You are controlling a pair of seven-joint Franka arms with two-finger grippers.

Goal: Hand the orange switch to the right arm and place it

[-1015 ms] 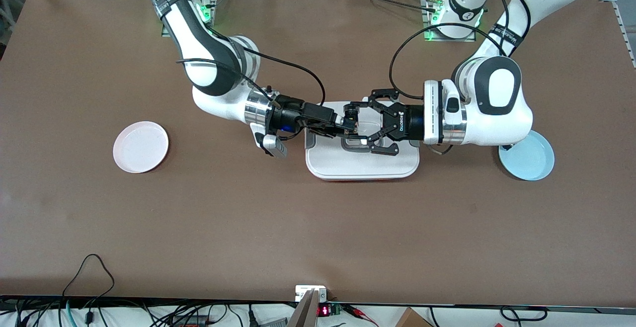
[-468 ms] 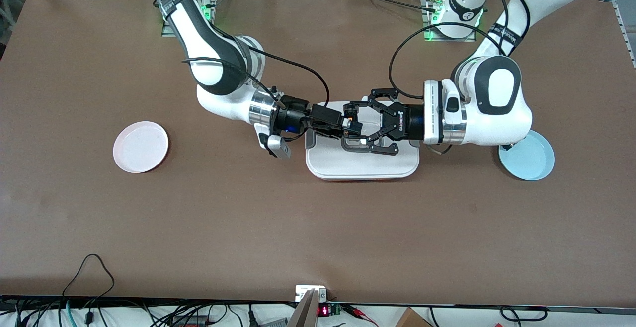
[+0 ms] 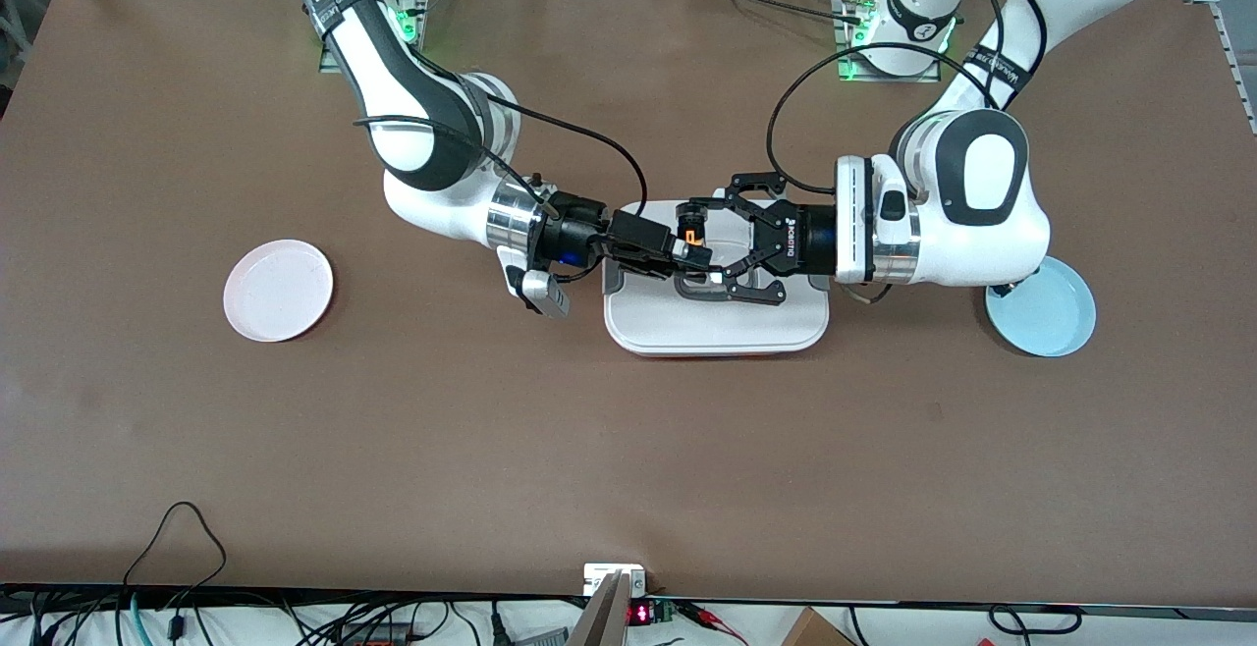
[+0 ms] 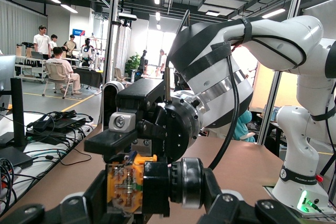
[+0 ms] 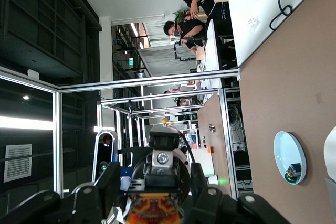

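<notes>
The orange switch (image 3: 694, 234) hangs in the air over the white tray (image 3: 717, 327), between the two grippers. My left gripper (image 3: 705, 243), the black linkage claw, is shut on it, pinching it end to end. In the left wrist view the switch (image 4: 126, 182) shows an orange block at one end and a black body with a silver ring at the other, inside my left gripper (image 4: 155, 192). My right gripper (image 3: 690, 243) reaches in from the right arm's end and meets the switch at its orange part. In the right wrist view the switch (image 5: 155, 208) sits low in my right gripper (image 5: 155, 203).
A pink plate (image 3: 278, 291) lies toward the right arm's end. A blue plate (image 3: 1046, 317) lies toward the left arm's end, partly under the left arm. In the right wrist view the blue plate (image 5: 286, 156) holds a small part (image 5: 294, 170). A grey piece (image 3: 692, 290) lies on the tray.
My right gripper has pushed in toward the switch held by the left gripper and then eased back slightly. The left arm has hardly moved. The switch's orange shows more plainly now.
</notes>
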